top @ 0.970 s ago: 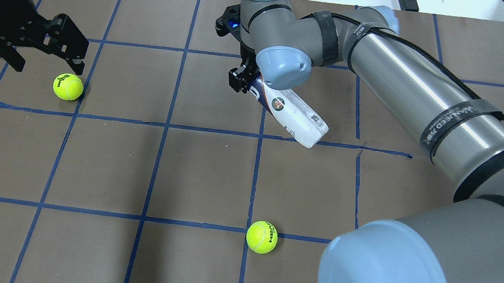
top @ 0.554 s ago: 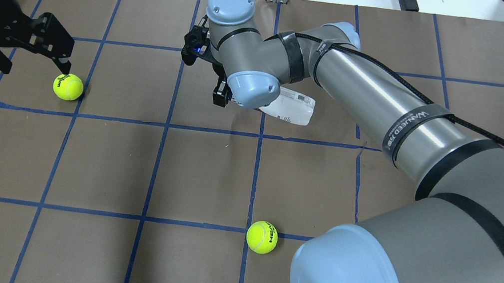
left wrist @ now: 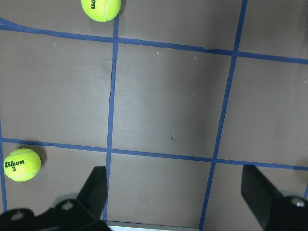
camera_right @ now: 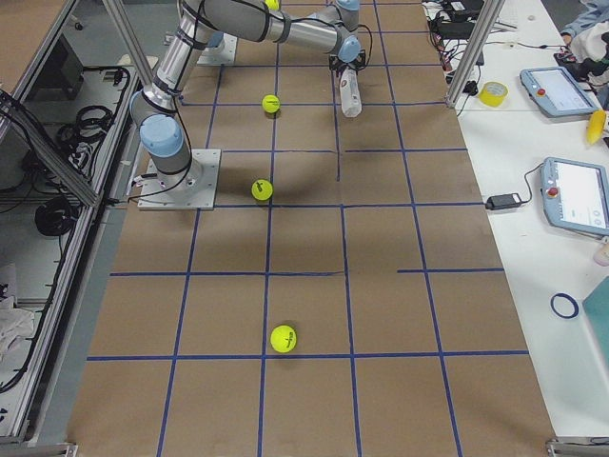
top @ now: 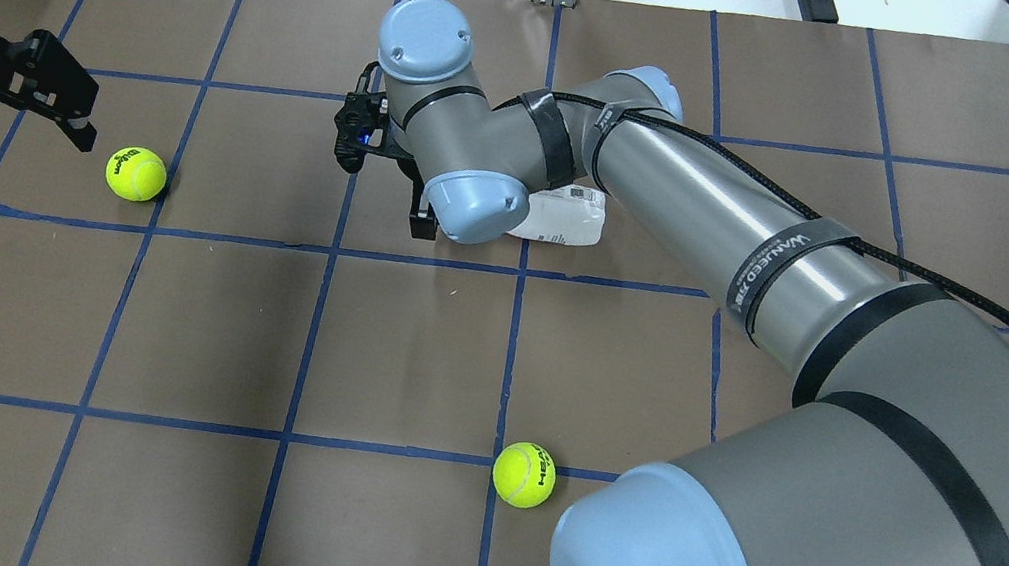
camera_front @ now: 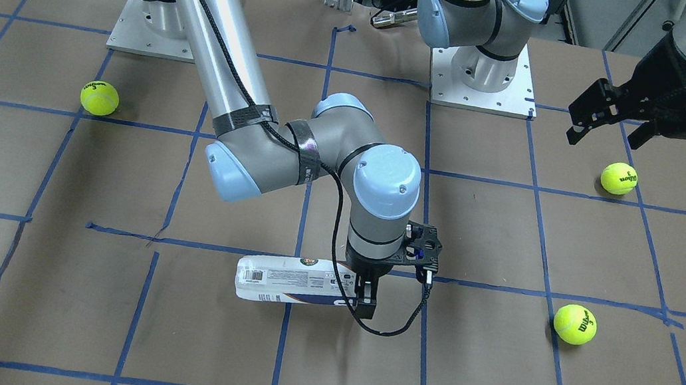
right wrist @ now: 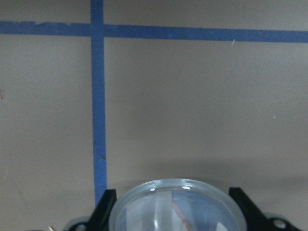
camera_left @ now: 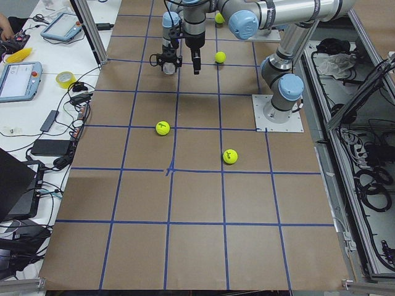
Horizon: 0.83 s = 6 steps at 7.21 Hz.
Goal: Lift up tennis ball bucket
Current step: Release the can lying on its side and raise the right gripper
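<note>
The table is covered edge to edge in brown paper, marked into large squares by a grid of blue tape. Some tape runs are broken or slightly offset, as at the centre left of the front-facing view. Five yellow-green tennis balls lie directly on the paper, well apart. The first ball sits at the upper left, just above a tape line. The second ball sits at the upper right. The third ball sits at the lower right, just below a tape line. Along the top edge, two pale square base plates rest flat on the table.
</note>
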Available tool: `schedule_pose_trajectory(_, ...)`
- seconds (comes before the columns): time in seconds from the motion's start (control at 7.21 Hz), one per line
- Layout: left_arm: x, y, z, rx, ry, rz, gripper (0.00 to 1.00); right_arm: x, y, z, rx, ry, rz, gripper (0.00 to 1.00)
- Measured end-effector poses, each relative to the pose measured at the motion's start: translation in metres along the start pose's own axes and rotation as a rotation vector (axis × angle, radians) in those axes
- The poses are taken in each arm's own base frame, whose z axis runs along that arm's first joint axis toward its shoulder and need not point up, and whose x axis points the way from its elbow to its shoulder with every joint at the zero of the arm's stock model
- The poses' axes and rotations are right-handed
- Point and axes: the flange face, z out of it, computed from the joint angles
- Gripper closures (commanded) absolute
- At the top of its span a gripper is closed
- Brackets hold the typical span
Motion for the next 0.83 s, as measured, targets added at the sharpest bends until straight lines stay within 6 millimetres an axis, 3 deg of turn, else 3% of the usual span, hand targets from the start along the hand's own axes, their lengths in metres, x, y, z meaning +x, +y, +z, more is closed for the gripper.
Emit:
schedule_pose_trajectory(0.42,-0.001,0.001,0.004,-0.024,0.001,0.0,0.0,-0.002,-0.003,-0.011,0.039,-0.002,0.016,0.0)
schedule_pose_trajectory(0.55,-0.001,-0.001,0.005,-0.026,0.007,0.0,0.0,0.003,0.004,-0.028,0.056,-0.005,0.036,0.0)
schedule_pose_trajectory(0.83,0.003,-0.006,0.008,-0.023,0.024,-0.006,0.0,0.014,0.036,-0.092,0.082,-0.034,0.115,0.0)
